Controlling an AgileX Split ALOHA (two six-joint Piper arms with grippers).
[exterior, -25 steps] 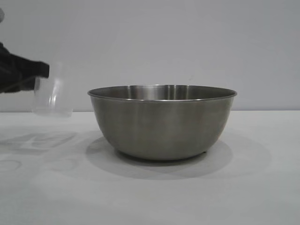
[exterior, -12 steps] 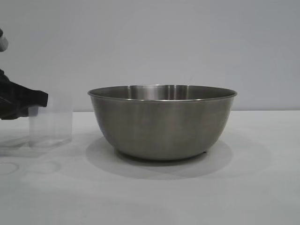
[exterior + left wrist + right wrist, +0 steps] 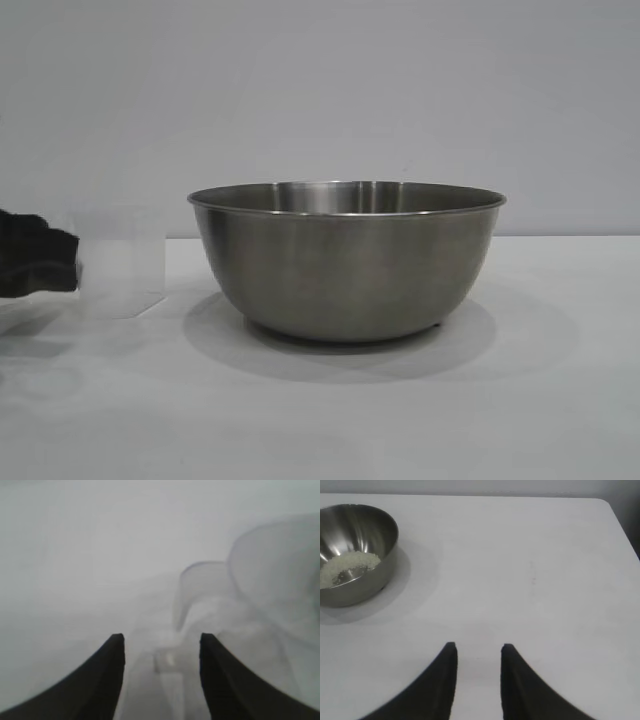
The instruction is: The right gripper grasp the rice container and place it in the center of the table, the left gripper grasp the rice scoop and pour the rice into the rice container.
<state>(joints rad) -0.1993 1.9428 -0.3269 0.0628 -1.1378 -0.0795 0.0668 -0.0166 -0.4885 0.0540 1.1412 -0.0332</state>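
The white counter [image 3: 560, 400] is seen spreading across the whole lower half of the exterior view, with a plain pale wall behind it. At its middle the rice container [image 3: 345, 262] is set upright, a wide steel bowl casting a round shadow beneath itself. In the right wrist view the same bowl [image 3: 355, 555] is shown toward 10 o'clock, and the rice [image 3: 345, 567] is seen lying as a pale heap on its floor.

At 9 o'clock from the bowl, near it but apart, the rice scoop [image 3: 120, 262] is stood upright on the counter; nothing is placed between the two. Whether any grains are left in the clear cup cannot be told.

The left pincer [image 3: 45, 265] is seen at the far 9 o'clock edge of the exterior view, just beside the scoop at about the cup's mid-height. In the left wrist view its fingers [image 3: 97, 680] are shown spread, with the scoop's handle [image 3: 167, 670] lying ahead of their tips and touched by neither; the blurred cup body [image 3: 260, 585] is seen beyond, toward 1 o'clock.

The right pincer [image 3: 477, 652] is held above bare counter, well apart from the bowl, its fingers [image 3: 442, 680] parted a little with nothing between them.
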